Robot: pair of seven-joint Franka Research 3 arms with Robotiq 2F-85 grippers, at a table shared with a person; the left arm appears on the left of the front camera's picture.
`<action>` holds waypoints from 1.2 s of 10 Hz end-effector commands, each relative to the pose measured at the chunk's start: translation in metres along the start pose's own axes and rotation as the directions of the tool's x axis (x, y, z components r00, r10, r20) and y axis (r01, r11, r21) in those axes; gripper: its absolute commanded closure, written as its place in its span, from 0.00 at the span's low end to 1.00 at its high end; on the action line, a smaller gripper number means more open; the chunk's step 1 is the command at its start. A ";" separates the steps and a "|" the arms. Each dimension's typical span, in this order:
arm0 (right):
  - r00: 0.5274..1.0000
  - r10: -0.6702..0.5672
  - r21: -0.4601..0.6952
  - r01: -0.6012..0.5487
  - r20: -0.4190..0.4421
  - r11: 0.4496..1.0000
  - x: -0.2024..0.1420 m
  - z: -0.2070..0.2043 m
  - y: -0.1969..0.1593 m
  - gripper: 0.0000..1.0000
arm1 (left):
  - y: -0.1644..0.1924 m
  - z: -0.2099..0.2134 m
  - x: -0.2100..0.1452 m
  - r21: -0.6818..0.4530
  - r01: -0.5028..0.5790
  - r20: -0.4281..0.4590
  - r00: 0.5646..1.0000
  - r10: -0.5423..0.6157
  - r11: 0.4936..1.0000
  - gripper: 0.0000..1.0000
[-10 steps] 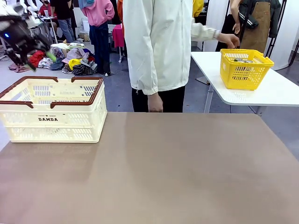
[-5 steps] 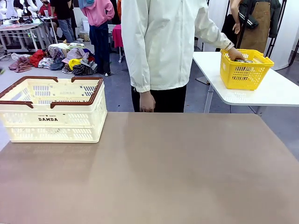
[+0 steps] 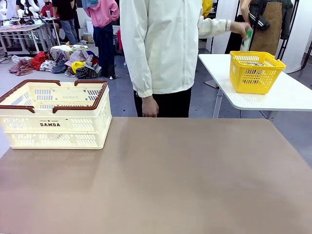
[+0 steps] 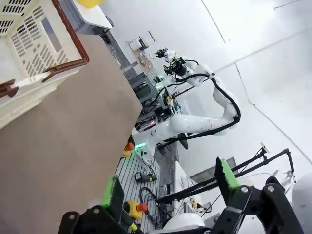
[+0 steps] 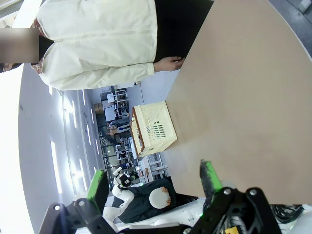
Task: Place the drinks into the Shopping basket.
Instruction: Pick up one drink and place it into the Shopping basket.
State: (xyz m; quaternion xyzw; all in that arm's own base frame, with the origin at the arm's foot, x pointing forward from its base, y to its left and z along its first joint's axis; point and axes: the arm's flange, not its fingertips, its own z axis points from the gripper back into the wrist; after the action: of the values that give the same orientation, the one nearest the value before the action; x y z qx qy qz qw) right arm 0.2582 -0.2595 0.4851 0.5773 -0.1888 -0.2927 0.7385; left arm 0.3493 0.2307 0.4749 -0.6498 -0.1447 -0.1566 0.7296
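Observation:
The cream Shopping basket (image 3: 53, 117) with brown rim stands at the table's left rear; I also see it in the left wrist view (image 4: 29, 48) and, small, in the right wrist view (image 5: 153, 129). A person in a white jacket stands at the far side. One hand (image 3: 148, 106) hangs by the table edge. The other hand (image 3: 241, 27) is raised over the yellow basket and holds a slim, motion-blurred drink can (image 3: 247, 40). My left gripper (image 4: 168, 183) is open and empty, up in the air. My right gripper (image 5: 153, 180) is open and empty too, high above the table.
A small yellow basket (image 3: 256, 70) with more items sits on a white side table (image 3: 287, 97) at the back right. The brown table top (image 3: 170, 180) stretches wide in front. Other people and clutter stand far behind.
My left gripper, seen at the front view's top left a second ago, has left that picture. The person's hand went into the yellow basket and has come up holding a can.

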 end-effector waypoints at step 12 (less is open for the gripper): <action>1.000 0.028 0.006 -0.027 -0.006 1.000 0.000 0.002 0.001 0.00 | -0.016 -0.004 0.009 0.011 0.019 -0.017 1.000 -0.019 1.000 0.00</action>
State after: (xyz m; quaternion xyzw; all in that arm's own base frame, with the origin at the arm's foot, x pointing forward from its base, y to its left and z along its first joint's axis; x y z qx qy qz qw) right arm 0.2582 -0.2595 0.4851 0.5773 -0.1889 -0.2926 0.7385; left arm 0.3529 0.2248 0.4894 -0.6409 -0.1473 -0.1741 0.7329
